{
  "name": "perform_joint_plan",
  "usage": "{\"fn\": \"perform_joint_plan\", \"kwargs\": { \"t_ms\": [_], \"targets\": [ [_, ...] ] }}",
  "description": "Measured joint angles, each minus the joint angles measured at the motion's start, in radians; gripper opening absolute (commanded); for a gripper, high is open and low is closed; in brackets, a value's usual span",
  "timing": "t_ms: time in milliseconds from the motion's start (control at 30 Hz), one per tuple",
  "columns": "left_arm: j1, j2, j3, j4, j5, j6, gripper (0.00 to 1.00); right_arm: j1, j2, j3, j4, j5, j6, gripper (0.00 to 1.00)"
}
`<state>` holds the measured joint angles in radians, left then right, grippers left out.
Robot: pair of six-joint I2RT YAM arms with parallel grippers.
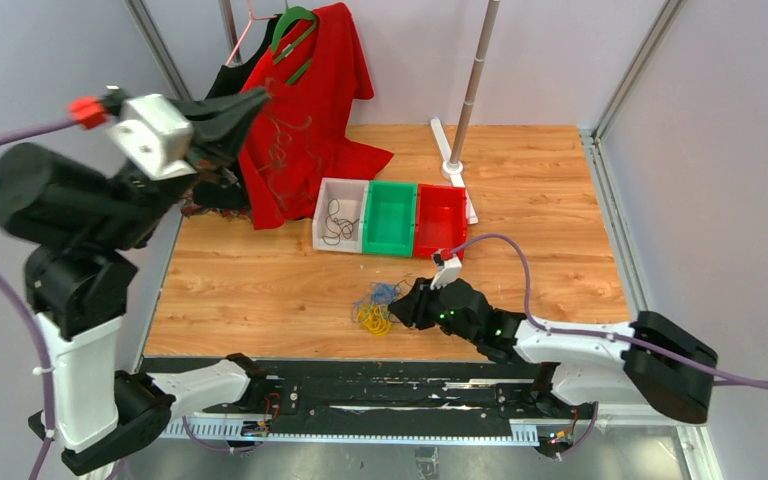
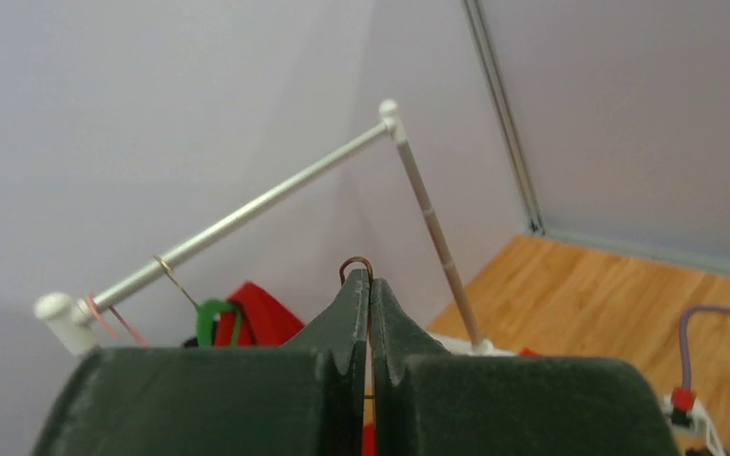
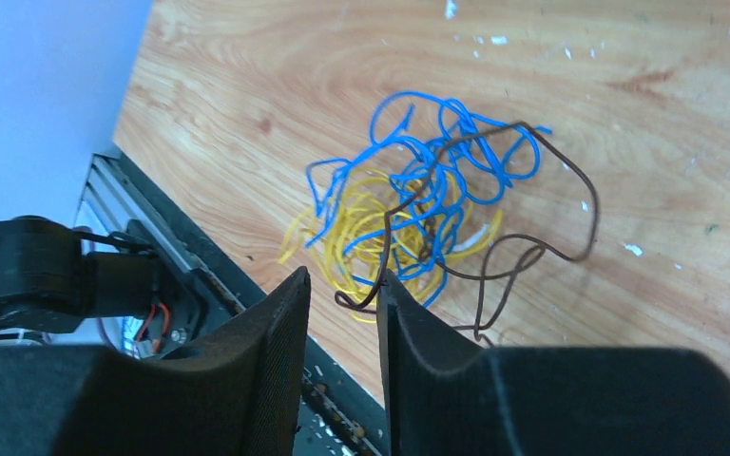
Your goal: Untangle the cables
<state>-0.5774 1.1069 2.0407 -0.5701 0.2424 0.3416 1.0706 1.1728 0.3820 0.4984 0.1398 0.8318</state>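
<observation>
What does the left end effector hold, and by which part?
The left end effector pinches a thin brown wire just below a small loop.

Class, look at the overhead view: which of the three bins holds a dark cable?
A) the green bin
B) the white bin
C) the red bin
B: a dark cable lies looped inside the white bin.

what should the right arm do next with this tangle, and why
Probably the right gripper should shut its jaws on the brown cable: its loop lies between the open jaws, so a pull might draw it off the blue cable and yellow cable.
</observation>
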Motion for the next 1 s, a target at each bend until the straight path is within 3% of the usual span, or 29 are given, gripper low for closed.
{"fn": "perform_joint_plan", "kwargs": {
  "t_ms": [167, 400, 700, 1000],
  "targets": [
    [0.000, -0.027, -0.241, -0.016, -0.031, 0.030, 0.00, 0.000, -0.148, 0.019, -0.103, 0.033, -0.037, 0.18],
    [-0.001, -0.004, -0.446, -0.007, -0.082, 0.076, 0.00, 0.000, -0.254, 0.027, -0.214, 0.099, -0.073, 0.05],
    [0.012, 0.092, -0.555, 0.081, -0.157, 0.157, 0.00, 0.000, -0.306, 0.027, -0.279, 0.158, -0.097, 0.01],
    [0.100, 0.245, -0.597, 0.176, -0.165, 0.183, 0.00, 0.000, -0.328, 0.027, -0.307, 0.185, -0.121, 0.01]
  ]
}}
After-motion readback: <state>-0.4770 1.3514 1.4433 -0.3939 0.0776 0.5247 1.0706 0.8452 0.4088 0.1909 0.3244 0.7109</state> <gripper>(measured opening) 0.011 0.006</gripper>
